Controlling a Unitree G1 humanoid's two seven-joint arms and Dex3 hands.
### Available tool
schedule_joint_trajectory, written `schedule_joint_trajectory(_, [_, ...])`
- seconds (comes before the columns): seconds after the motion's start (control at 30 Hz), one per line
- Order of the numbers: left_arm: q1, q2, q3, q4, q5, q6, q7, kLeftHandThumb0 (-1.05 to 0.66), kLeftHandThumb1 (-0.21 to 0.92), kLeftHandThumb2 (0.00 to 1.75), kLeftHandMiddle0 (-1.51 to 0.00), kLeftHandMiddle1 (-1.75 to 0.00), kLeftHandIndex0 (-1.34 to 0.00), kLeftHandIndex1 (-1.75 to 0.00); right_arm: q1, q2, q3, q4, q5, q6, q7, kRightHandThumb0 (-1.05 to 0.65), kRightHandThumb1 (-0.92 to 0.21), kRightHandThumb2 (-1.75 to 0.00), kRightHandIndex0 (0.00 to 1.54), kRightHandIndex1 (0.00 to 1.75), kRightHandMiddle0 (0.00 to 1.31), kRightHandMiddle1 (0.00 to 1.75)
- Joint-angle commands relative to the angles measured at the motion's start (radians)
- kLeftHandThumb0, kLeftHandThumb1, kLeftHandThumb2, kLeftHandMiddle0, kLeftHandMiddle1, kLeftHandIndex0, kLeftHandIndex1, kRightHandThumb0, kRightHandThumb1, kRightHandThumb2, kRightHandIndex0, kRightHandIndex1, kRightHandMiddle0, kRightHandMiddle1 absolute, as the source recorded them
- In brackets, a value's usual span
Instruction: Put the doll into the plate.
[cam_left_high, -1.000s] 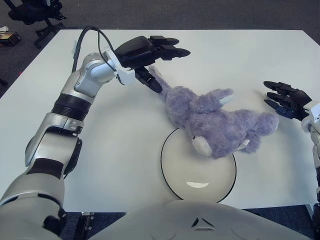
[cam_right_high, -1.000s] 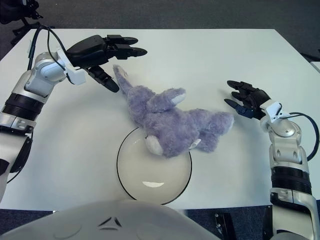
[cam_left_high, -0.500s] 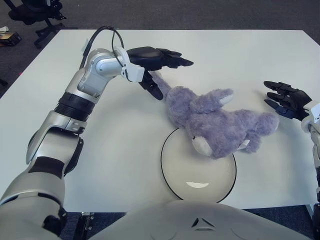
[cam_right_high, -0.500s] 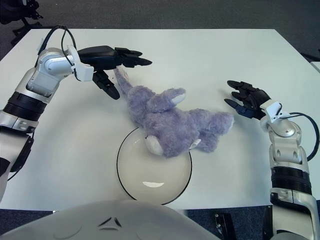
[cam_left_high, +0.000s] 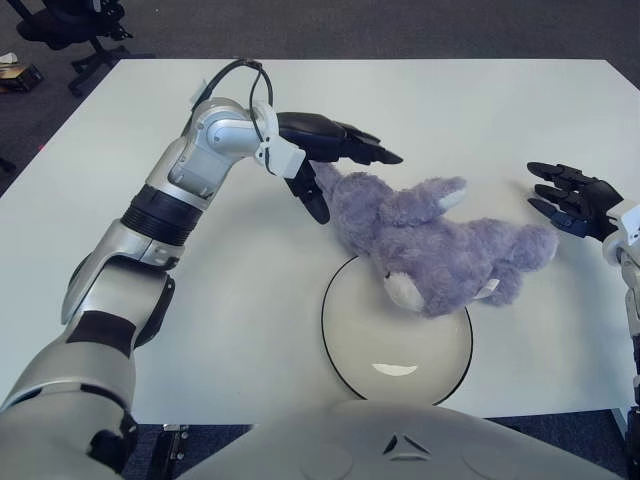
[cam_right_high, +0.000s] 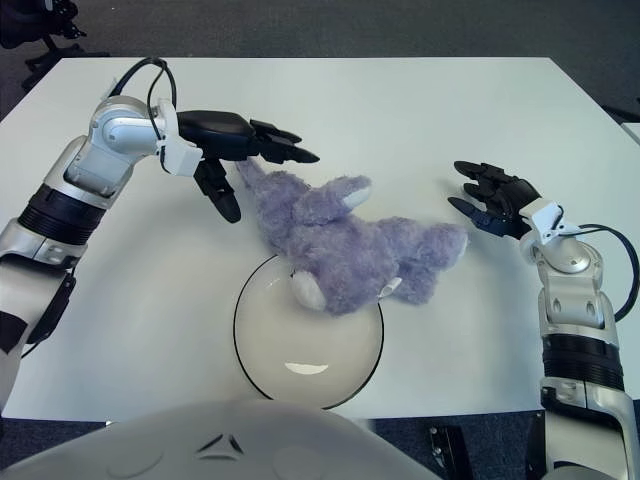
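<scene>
That purple plush doll (cam_left_high: 430, 245) lying mid-frame, half over the plate (cam_left_high: 396, 345), looks light and floppy, so with your left hand (cam_left_high: 325, 160) spread wide at its upper-left end, grip the narrow limb there, while the right hand (cam_left_high: 570, 198) sits open at far right.

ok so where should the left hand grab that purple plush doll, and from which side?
Probably the narrow limb at the far-left end of the purple plush doll, coming from the left and above. That end tapers thin enough for three fingers, and the left hand already straddles it, thumb below and fingers over, not yet closed. The body is bulkier and partly overlaps the white round plate. The right hand shows open, right of the doll.
</scene>
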Motion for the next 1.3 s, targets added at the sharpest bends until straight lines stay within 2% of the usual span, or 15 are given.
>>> schedule_joint_trajectory(0.0, [0.016, -0.005, -0.003, -0.035, -0.020, 0.063, -0.022, -0.96, 0.92, 0.08, -0.25, -0.03, -0.17, -0.01, 0.010, -0.003, 0.005, -0.015, -0.005, 0.015, -0.008, -0.68, -0.92, -0.35, 0.43, 0.00, 0.41, 0.00])
schedule_joint_trajectory(0.1, [0.028, -0.008, -0.004, -0.058, -0.022, 0.099, -0.026, -0.96, 0.92, 0.08, -0.25, -0.02, -0.16, 0.00, 0.012, -0.002, 0.006, -0.019, -0.007, 0.018, -0.012, -0.67, -0.92, -0.35, 0.44, 0.00, 0.41, 0.00])
schedule_joint_trajectory(0.3, [0.049, -0.018, -0.014, -0.085, -0.004, 0.120, -0.016, -0.97, 0.92, 0.08, -0.24, -0.02, -0.15, 0.00, 0.014, -0.002, 0.006, -0.018, -0.007, 0.018, -0.017, -0.67, -0.92, -0.35, 0.44, 0.00, 0.41, 0.00])
schedule_joint_trajectory(0.7, [0.085, -0.030, -0.021, -0.093, 0.018, 0.053, 0.010, -0.97, 0.92, 0.06, -0.21, 0.00, -0.16, 0.00, 0.023, 0.000, 0.001, -0.019, -0.005, 0.016, -0.025, -0.67, -0.92, -0.35, 0.45, 0.00, 0.41, 0.00])
schedule_joint_trajectory(0.97, [0.128, -0.035, -0.029, -0.104, 0.041, 0.039, 0.038, -0.96, 0.92, 0.06, -0.19, 0.00, -0.16, 0.00, 0.027, 0.000, -0.001, -0.020, -0.003, 0.014, -0.028, -0.67, -0.92, -0.36, 0.45, 0.01, 0.42, 0.00])
schedule_joint_trajectory(1.17, [0.159, -0.057, -0.030, -0.117, 0.078, 0.074, 0.089, -0.94, 0.92, 0.07, -0.17, -0.01, -0.16, -0.01, 0.031, -0.001, -0.002, -0.021, -0.001, 0.013, -0.030, -0.67, -0.92, -0.36, 0.45, 0.01, 0.42, 0.01])
schedule_joint_trajectory(1.27, [0.171, -0.072, -0.034, -0.132, 0.106, 0.118, 0.115, -0.93, 0.92, 0.06, -0.16, -0.01, -0.16, -0.01, 0.033, -0.001, -0.003, -0.021, 0.000, 0.013, -0.031, -0.67, -0.92, -0.36, 0.46, 0.01, 0.42, 0.01])
